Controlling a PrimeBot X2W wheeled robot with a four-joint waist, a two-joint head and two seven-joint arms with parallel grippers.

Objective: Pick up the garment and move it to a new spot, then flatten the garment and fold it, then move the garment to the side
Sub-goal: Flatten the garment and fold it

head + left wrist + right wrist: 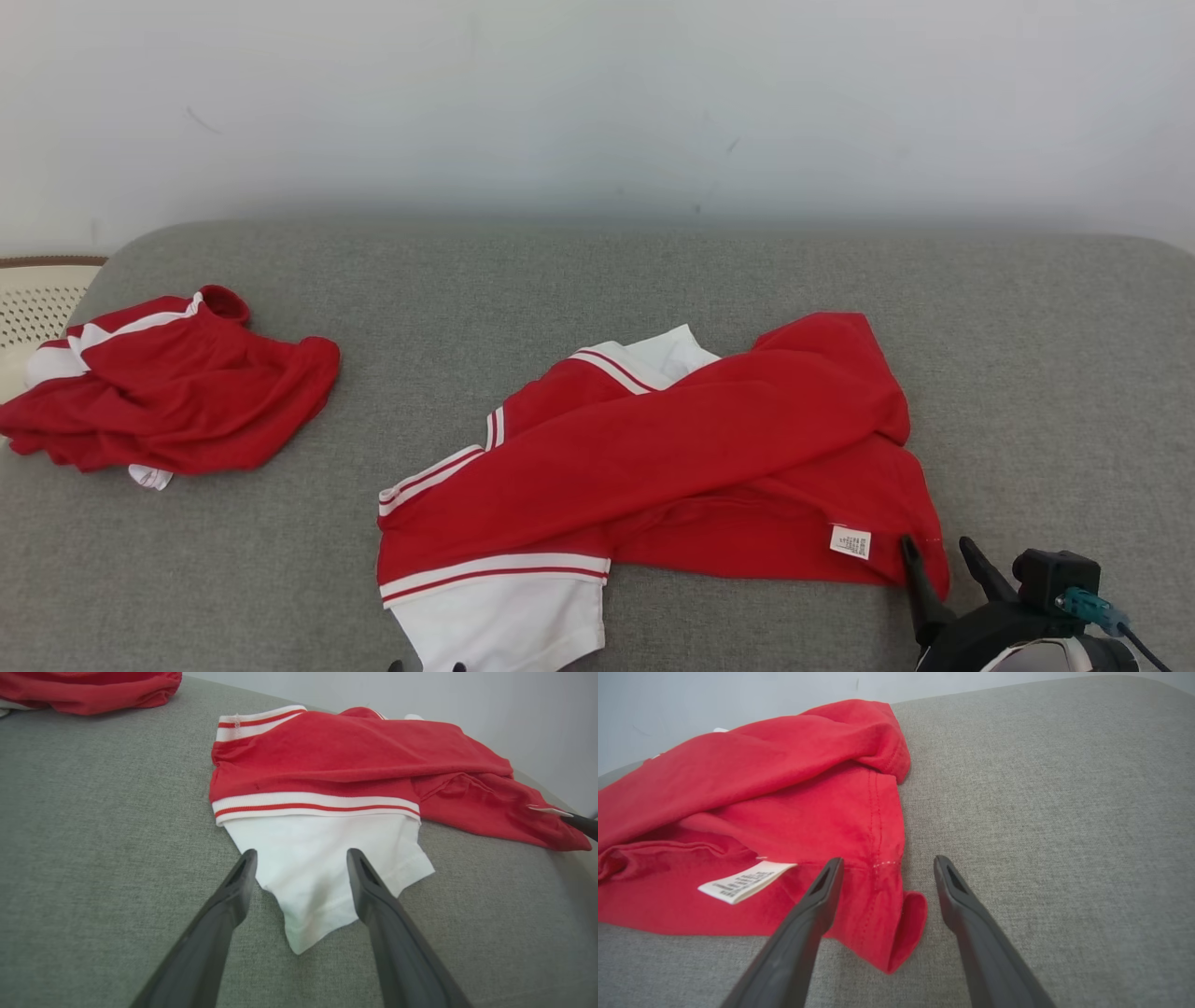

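Across the couch [653,271] the garment [672,448] lay crumpled, long axis left-to-right; you had the left tool [301,854] spread at its white sleeve [303,896], the right tool [887,861] spread at its red hem corner [896,933].

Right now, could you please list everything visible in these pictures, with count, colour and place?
garment: one, red with a white sleeve and striped trim, crumpled mid-surface
care label: one, white, on the garment's near hem
second garment: one, red and white, bunched at far left
padded surface: one, grey, under both garments
perforated item: one, cream, left edge, partly seen
wall: one, pale, behind
left hand: one, dark fingers, open, at the white sleeve
right hand: one, dark fingers, open, at the garment's red corner
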